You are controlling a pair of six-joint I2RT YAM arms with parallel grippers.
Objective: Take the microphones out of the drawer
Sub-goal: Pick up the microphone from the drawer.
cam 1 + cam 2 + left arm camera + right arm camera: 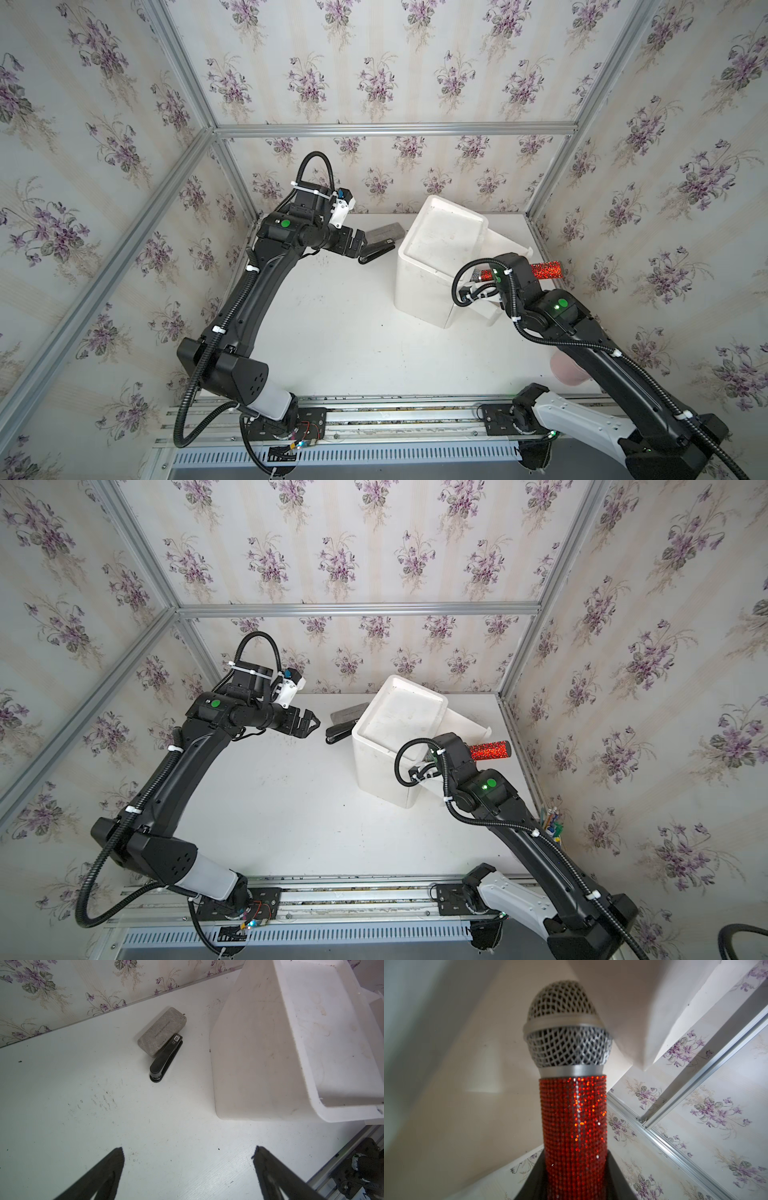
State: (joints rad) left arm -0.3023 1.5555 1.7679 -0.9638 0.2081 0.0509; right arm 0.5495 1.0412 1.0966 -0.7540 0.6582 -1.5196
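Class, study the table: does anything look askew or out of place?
Yes. The black stapler lies jammed against the grey block, overlapping its edge. The white drawer unit sits askew on the table, not square to its edges.

A robot test booth in a lab, dressed to look like a room at home. Bare aluminium frame bars [395, 129] hold flat panels of purple-flowered wallpaper [374, 62] on three sides. A scuffed white surface [340, 332] fills the floor of the booth. Along its near edge runs a metal rail [395, 415] carrying two black robot arms, the left arm [245, 299] and the right arm [602, 361], with cables looped along them. A stapler [376, 251] lies near the back wall.
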